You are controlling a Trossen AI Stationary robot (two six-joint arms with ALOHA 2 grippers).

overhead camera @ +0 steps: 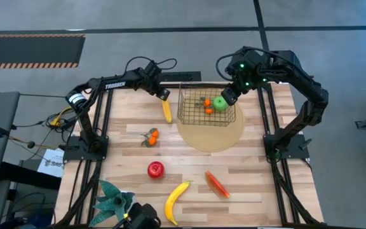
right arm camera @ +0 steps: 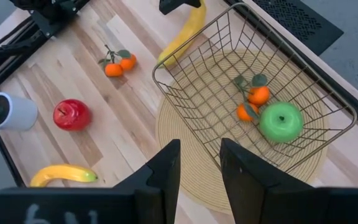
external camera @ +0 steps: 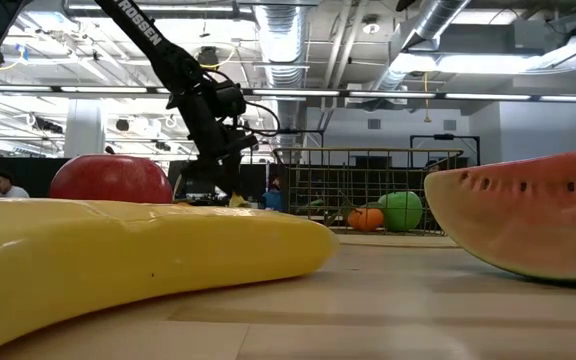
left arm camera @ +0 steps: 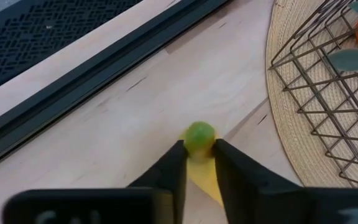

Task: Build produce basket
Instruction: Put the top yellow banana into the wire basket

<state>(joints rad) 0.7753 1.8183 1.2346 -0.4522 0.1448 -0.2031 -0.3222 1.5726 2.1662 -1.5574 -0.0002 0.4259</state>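
Gripping banana (overhead camera: 166,112) left of basket (overhead camera: 189,113) with left gripper (overhead camera: 163,94) | right gripper (overhead camera: 229,95) part-open, empty, above basket | in: green apple (overhead camera: 220,104), oranges (overhead camera: 208,105) | left: four items

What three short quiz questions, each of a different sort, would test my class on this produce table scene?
1. True or false: the gold wire mesh basket stands on the round tan woven mat.
2. Which fruit lies inside the basket? A) red apple B) green apple C) watermelon slice
3. Fill in: the left end effector is closing on the stem end of a yellow ____.

Key
1. True.
2. B, the green apple, beside a small orange cluster.
3. Banana.
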